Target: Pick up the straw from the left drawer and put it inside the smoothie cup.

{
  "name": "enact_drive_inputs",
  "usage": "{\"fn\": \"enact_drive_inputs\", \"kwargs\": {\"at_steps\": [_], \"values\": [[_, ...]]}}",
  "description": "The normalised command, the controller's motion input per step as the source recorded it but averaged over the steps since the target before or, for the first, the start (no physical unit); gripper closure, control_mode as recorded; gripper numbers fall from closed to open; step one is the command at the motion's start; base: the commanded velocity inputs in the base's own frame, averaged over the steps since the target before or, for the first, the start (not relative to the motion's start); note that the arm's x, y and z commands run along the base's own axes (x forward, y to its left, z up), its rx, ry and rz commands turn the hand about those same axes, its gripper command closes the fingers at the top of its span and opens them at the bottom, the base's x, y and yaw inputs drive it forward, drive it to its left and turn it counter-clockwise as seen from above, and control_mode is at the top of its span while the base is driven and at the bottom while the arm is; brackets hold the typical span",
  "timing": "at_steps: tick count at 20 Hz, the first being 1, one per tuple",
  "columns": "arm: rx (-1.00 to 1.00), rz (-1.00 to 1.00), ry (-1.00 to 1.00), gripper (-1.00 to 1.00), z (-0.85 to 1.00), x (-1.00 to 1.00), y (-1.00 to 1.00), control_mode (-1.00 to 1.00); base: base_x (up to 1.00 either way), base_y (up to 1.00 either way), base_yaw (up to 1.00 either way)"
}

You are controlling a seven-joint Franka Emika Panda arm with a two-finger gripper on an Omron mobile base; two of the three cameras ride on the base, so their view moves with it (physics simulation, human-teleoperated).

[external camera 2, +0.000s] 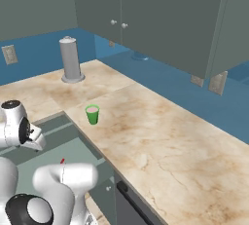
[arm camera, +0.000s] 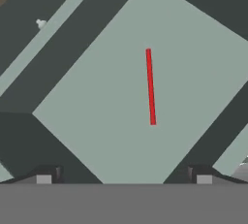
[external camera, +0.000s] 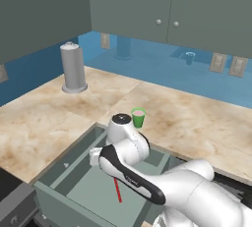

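- We see the thin red straw (arm camera: 150, 86) flat on the pulled-out grey-green left drawer's floor (arm camera: 97, 121).
- Our two-finger gripper (arm camera: 124, 177) hangs above it, jaws apart, empty.

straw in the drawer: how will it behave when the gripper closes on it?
The straw looks thin and straight, so probably stiff and very light. It lies flat on the smooth drawer floor, so it may roll or skid when nudged. The open gripper likely needs to pinch across its width.
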Motion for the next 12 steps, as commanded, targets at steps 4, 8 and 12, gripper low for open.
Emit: {"fn": "enact_drive_inputs", "kwargs": {"at_steps": [4,8,12], "values": [[0.00,0.00,0.00,-1.00,-0.28,0.00,-0.06,-1.00,0.00,0.00,0.00],[0.00,0.00,0.02,-1.00,-0.08,0.07,0.00,-1.00,0.00,0.00,0.00],[0.00,0.00,0.08,-1.00,-0.07,0.03,0.00,-1.00,0.00,0.00,0.00]]}}
